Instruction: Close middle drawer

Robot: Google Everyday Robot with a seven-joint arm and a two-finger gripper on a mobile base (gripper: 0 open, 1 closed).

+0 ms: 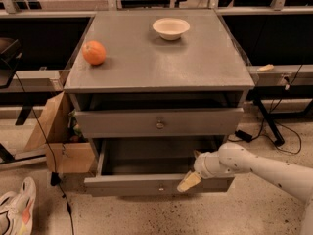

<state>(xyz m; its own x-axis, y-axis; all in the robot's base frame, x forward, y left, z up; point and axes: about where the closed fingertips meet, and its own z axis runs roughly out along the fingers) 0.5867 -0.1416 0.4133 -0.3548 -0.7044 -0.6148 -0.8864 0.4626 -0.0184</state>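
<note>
The middle drawer [132,184] is pulled well out below the top drawer. It is grey, with a low front panel and a small round knob [161,186], and its inside looks empty. My gripper [189,181] comes in from the right on a white arm [254,168]. It sits at the drawer's front panel, right of the knob, at the panel's top edge and touching or nearly touching it.
The top drawer [117,123], taller-fronted with a bigger knob, stands slightly out above. An orange [94,52] and a white bowl [170,28] rest on the cabinet top. A cardboard box [58,141] and a shoe [14,212] lie at the left. Cables run along the floor at the right.
</note>
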